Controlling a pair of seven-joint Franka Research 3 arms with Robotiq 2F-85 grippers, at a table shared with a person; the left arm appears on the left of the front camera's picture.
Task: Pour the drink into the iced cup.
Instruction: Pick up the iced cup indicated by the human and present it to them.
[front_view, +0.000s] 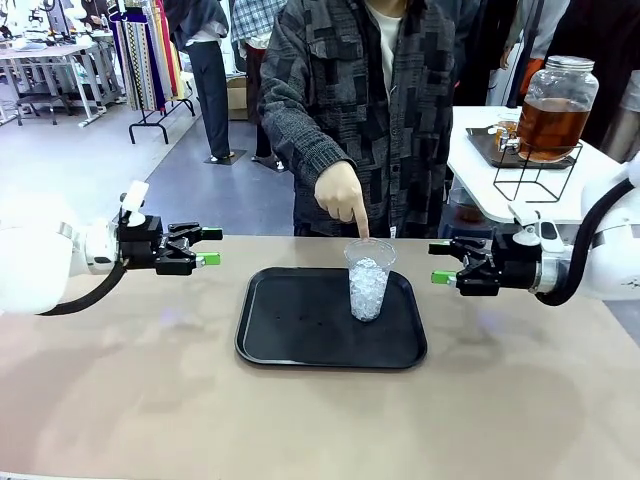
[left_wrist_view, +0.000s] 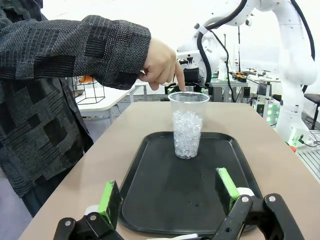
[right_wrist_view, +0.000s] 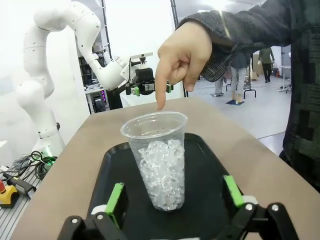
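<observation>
A clear plastic cup of ice (front_view: 369, 281) (left_wrist_view: 188, 125) (right_wrist_view: 158, 159) stands upright at the right side of a black tray (front_view: 300, 330). A person's hand (front_view: 345, 195) points a finger down at the cup's rim. The drink (front_view: 548, 127), amber-brown, fills a big glass dispenser jar with a silver lid on a wire stand on a white side table at the back right. My left gripper (front_view: 209, 247) hovers open left of the tray. To the right of the cup my right gripper (front_view: 441, 262) hangs open. Nothing is between either pair of fingers.
The tan table (front_view: 150, 400) has free room in front of and beside the tray. The white side table (front_view: 480, 170) with a dark tray under the jar stands beyond the far right edge. The person stands at the far side, close to the table.
</observation>
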